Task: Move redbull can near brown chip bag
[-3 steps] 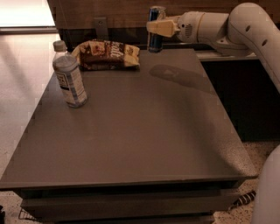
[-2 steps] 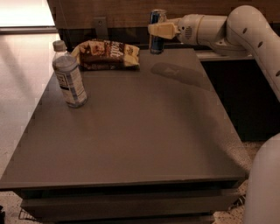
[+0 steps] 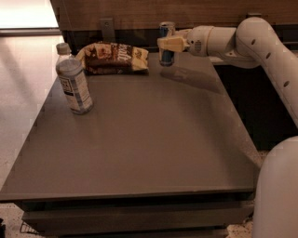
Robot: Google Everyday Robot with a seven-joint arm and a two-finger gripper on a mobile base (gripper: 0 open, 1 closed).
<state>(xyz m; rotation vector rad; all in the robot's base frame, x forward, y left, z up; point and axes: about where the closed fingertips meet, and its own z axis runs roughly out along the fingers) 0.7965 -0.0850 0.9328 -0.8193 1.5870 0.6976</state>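
Blue-and-silver and slim, the metal redbull can sat clamped in the cream two-finger gripper at the far edge of the grey table, just right of the crinkled, yellow-ended brown chip bag. The carry looked nearly complete. What remained was probably to set the can down upright beside the bag and release it.

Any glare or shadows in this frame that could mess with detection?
Camera view: blown-out bright patch top left, beyond the table, whose top is evenly dim; soft arm shadow falls right of the brown chip bag, beneath the gripper, which grips the redbull can at the far edge.
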